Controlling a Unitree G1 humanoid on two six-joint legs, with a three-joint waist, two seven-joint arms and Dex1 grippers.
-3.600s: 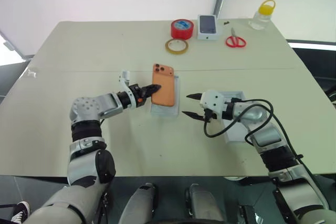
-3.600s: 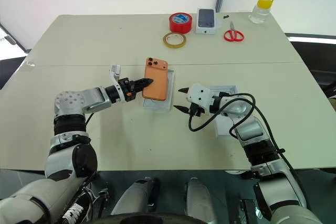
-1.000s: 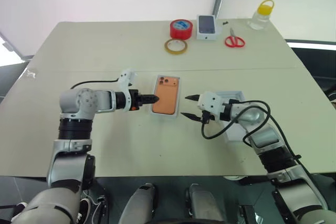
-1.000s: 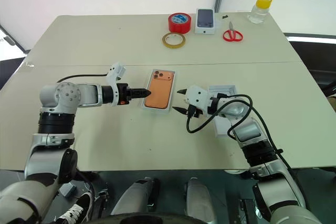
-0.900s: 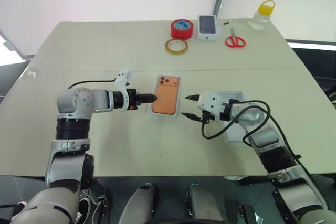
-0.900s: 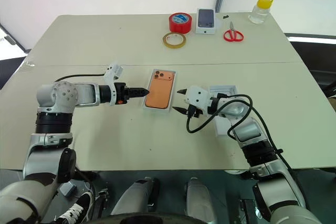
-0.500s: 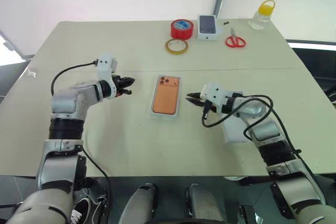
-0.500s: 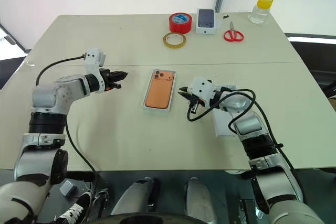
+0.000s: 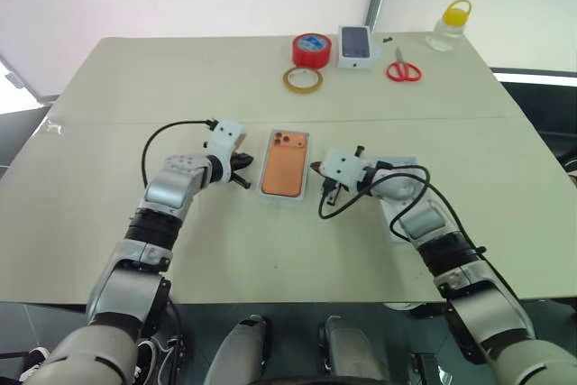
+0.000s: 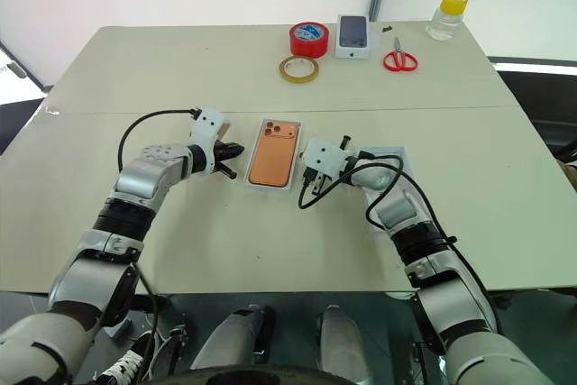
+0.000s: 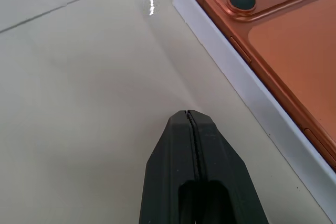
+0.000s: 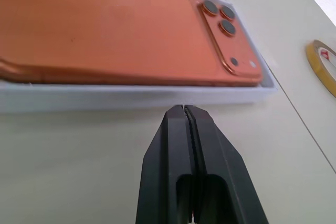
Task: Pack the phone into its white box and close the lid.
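- The orange phone [image 9: 285,162] lay flat, back up, inside the shallow white box [image 9: 307,171] near the middle of the table [image 9: 135,87]; its three-lens camera cluster sat at the far end.
- The left gripper [image 9: 245,169] was positioned just beside the box's left wall, fingers pressed together with nothing between them, tips not touching the wall in the left wrist view.
- The right gripper [image 9: 315,168] was positioned just beside the box's right wall, fingers likewise pressed together and empty.
- The lid [image 9: 404,223] rested on the table to the right of the box, partly hidden under the right arm; the box was uncovered.
- Along the far edge stood a red tape roll [image 9: 312,49], a yellowish tape ring [image 9: 303,80], a small white box bearing a phone picture [image 9: 357,45], red-handled scissors [image 9: 404,68] and a clear bottle with a yellow cap [image 9: 449,25].
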